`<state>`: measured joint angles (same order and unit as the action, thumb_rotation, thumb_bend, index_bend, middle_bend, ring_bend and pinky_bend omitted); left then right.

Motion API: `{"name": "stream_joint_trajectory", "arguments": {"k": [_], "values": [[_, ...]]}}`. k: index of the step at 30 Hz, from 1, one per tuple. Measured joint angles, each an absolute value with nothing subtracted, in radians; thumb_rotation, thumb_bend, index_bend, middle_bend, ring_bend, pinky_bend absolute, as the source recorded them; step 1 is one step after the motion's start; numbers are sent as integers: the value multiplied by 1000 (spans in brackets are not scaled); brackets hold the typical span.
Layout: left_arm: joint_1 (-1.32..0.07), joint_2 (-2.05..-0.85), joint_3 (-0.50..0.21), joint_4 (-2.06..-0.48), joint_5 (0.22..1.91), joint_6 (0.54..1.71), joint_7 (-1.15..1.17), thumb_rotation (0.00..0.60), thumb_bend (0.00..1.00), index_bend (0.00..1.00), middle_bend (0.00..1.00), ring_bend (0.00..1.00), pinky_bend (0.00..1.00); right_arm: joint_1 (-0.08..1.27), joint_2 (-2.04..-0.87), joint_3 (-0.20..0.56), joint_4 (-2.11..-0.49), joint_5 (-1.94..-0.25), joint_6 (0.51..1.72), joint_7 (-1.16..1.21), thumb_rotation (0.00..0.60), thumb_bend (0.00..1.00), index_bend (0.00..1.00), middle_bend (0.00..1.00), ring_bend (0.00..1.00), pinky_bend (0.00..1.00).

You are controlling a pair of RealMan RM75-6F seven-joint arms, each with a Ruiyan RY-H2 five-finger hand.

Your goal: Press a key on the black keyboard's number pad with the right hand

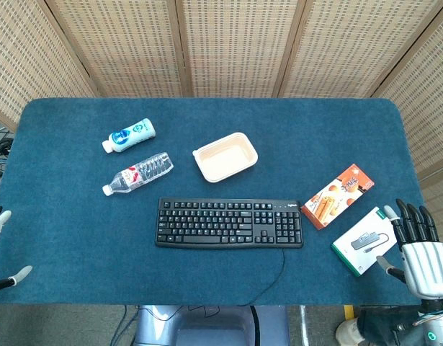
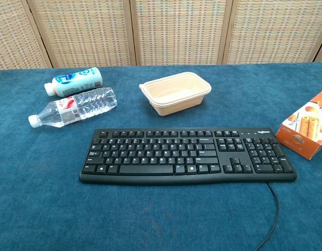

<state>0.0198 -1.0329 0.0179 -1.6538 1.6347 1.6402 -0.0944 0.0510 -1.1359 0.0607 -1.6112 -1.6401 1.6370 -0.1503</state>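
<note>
Right hand (image 1: 421, 249) off the table's right edge, fingers spread, holding nothing. Well apart from the keyboard (image 1: 230, 223). Left hand (image 1: 1, 245) barely visible, state unclear.

blue carpeted worktop (image 2: 40, 209) | flat black plastic keyboard (image 2: 187, 155) sits front and centre, number pad (image 2: 268, 155) on its right end, cable trailing off the front | beige rectangular plastic tray (image 2: 175, 92) behind it | clear water bottle (image 2: 71, 107) and white blue-labelled bottle (image 2: 73, 81) lying back left | orange snack box (image 2: 307, 125) near the right edge
</note>
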Motion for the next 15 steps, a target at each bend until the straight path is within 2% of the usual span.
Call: {"name": "stream_joint_trajectory", "arguments": {"k": [12, 13, 14, 15], "values": [[18, -1035, 18, -1655, 1638, 1637, -89, 600, 0, 0, 0, 0, 0, 50, -1129, 56, -1622, -1633, 1620, -151, 600, 8, 8, 2, 0, 10], [17, -1035, 17, -1655, 1638, 1635, -89, 600, 0, 0, 0, 0, 0, 50, -1129, 56, -1624, -1632, 1617, -151, 600, 25, 8, 18, 12, 36], [17, -1035, 17, -1656, 1638, 1634, -89, 600, 0, 0, 0, 0, 0, 52, -1129, 55, -1627, -1631, 1610, -150, 600, 83, 8, 77, 76, 116], [16, -1035, 17, -1656, 1637, 1633, -90, 600, 0, 0, 0, 0, 0, 55, -1130, 55, -1628, -1630, 1605, -150, 600, 192, 8, 175, 193, 253]]}}
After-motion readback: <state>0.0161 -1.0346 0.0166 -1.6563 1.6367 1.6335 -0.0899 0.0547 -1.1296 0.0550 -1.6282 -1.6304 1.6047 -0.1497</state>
